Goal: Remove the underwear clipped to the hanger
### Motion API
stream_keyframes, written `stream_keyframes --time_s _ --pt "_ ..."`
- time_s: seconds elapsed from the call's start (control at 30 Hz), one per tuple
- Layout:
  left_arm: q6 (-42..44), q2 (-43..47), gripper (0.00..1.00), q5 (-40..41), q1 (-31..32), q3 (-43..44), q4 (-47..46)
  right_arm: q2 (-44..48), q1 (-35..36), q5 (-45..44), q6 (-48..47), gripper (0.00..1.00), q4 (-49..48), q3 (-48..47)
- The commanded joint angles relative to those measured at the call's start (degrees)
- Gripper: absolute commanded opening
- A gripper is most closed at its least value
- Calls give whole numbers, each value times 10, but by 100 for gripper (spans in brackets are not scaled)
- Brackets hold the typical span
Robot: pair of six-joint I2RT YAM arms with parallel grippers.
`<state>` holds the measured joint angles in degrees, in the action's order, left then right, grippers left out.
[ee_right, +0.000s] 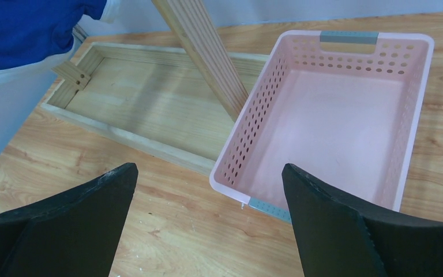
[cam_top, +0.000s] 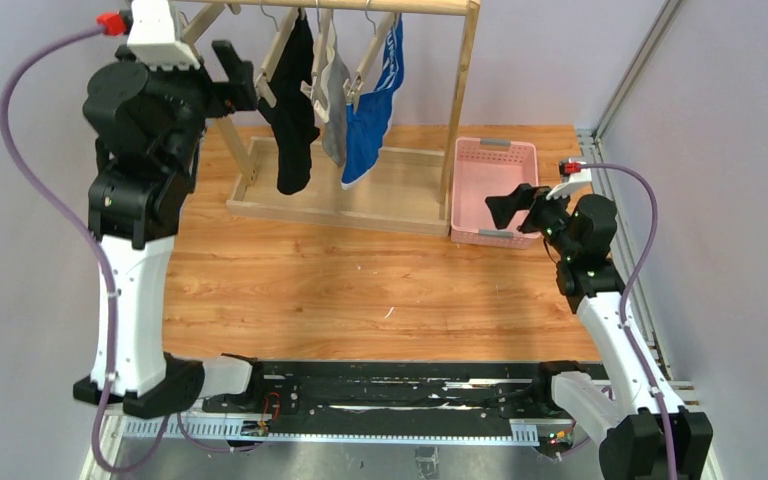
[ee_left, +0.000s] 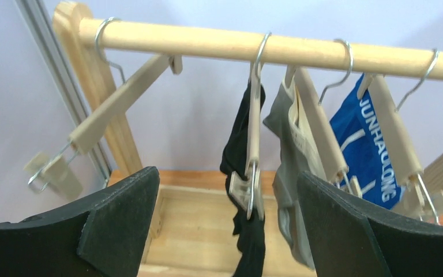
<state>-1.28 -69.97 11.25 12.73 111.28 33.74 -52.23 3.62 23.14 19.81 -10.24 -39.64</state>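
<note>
Across the near and middle table [cam_top: 360,290] the wood is bare, and an arm could pass from either side. The rack stands along the far edge: its rail [ee_left: 207,46] overhead, its right post [ee_right: 202,57] just beside the pink basket [ee_right: 421,86], and a low base tray [cam_top: 400,190] beneath. The black briefs [ee_left: 242,150], grey briefs [ee_left: 285,173] and blue briefs [ee_left: 363,150] hang crowded together with narrow gaps between them. A wider gap separates the black pair from a tilted empty hanger [ee_left: 115,104]. The left fingers [ee_left: 121,219], spread wide, face it. The basket is open from above.
</note>
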Motion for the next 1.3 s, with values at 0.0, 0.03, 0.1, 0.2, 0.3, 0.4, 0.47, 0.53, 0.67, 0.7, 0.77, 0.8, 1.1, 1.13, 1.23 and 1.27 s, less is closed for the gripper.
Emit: stream_keyframes --time_s 0.0,0.03,0.1,0.2,0.3,0.4,0.47,0.53,0.67,0.7,0.77,0.8,1.1,1.13,1.23,1.27 --pt "8 -97 98 -16 2 151 108 5 7 -19 -3 99 27 -55" --pt "7 -117 98 -17 2 186 125 4 7 -30 -6 99 44 -63" --pt "7 -149 98 -14 2 245 153 4 6 -50 -11 99 71 -80" --pt "3 -186 98 -1 2 296 180 -2 7 -74 -20 99 117 -111" --pt "8 -208 98 -14 2 303 193 2 7 -79 -24 100 128 -122" --pt "10 -225 98 -24 1 294 192 24 8 -83 -22 98 119 -112" --pt "7 -238 98 -25 2 296 184 41 7 -89 -24 96 115 -105" --pt "7 -252 98 -40 1 306 182 57 7 -94 -27 95 116 -101" --pt "1 -269 98 -51 1 310 173 76 7 -99 -29 93 122 -96" --pt "1 -271 98 -54 1 309 169 78 8 -98 -29 93 124 -95" --pt "2 -272 98 -58 1 305 160 81 7 -94 -29 92 125 -91" --pt "2 -271 98 -59 1 302 154 81 7 -92 -29 91 124 -88" --pt "-2 -260 98 -44 -1 275 95 79 8 -73 -22 89 111 -73" --pt "0 -261 100 -45 -1 275 90 78 8 -73 -22 88 110 -72" --pt "3 -266 97 -52 -2 275 79 78 8 -72 -22 88 110 -70" --pt "3 -268 97 -53 -3 276 77 77 7 -71 -21 88 110 -69"
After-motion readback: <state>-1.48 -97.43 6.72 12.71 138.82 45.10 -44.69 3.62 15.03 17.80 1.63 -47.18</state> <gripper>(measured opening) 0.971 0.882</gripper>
